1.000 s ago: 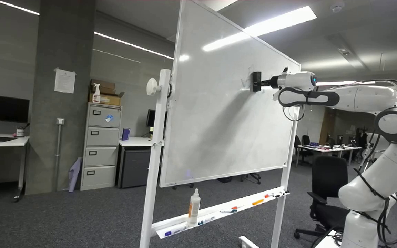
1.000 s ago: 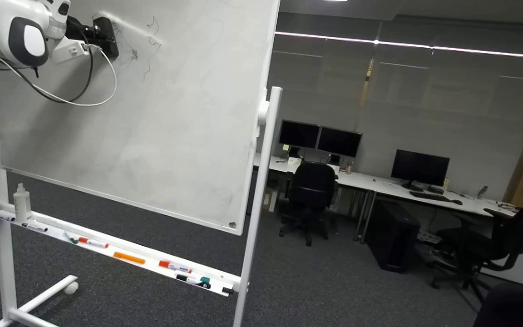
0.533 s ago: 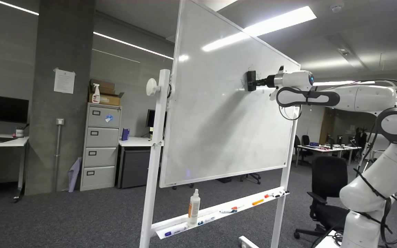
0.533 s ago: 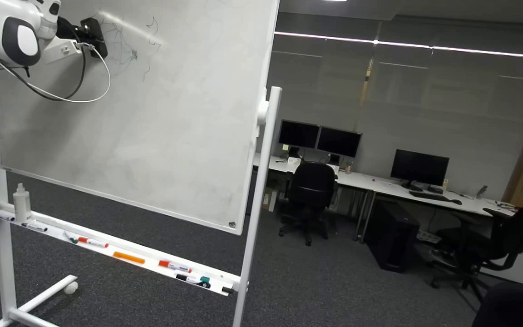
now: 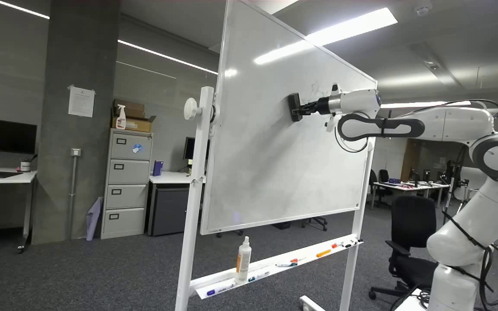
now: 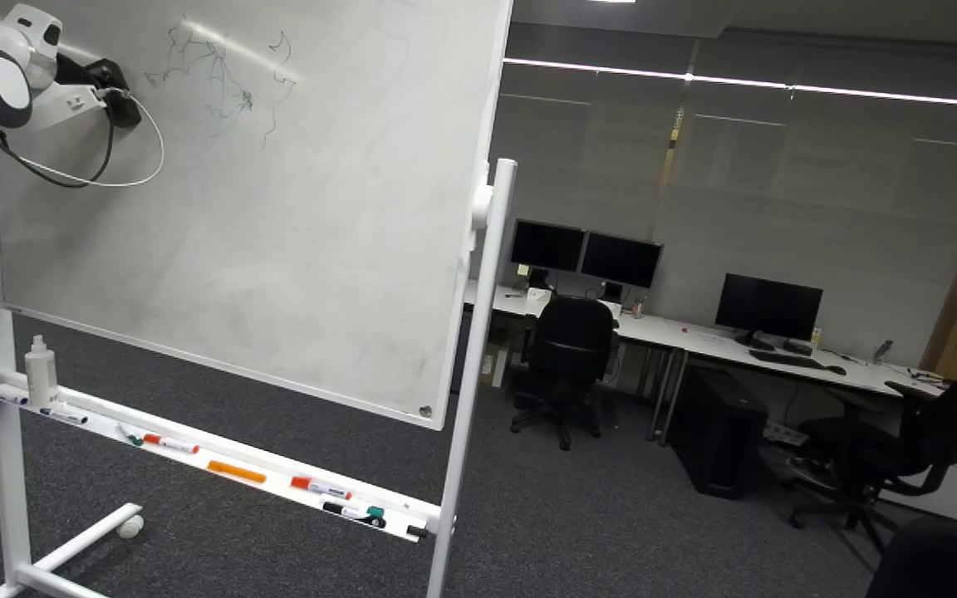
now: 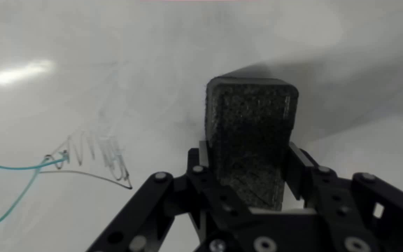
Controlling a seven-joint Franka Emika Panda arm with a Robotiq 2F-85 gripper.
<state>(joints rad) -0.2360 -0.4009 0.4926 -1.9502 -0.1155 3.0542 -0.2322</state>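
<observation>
dark office carpet (image 5: 93,276), whiteboard (image 5: 253,172) on a white frame (image 5: 194,185), gripper (image 7: 250,157) pinching a black eraser (image 7: 252,108) by its sides, held at the whiteboard's upper half near scribbles (image 7: 110,154), bottle (image 5: 243,261) and markers (image 5: 221,290) on the ledge (image 5: 283,258) below

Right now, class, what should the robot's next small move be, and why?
Probably move the black, block-shaped, fuzzy eraser toward the thin teal and black marker lines: the jaws hold it by its sides, and in the wrist view those lines lie to its left on the glossy white whiteboard.
</observation>
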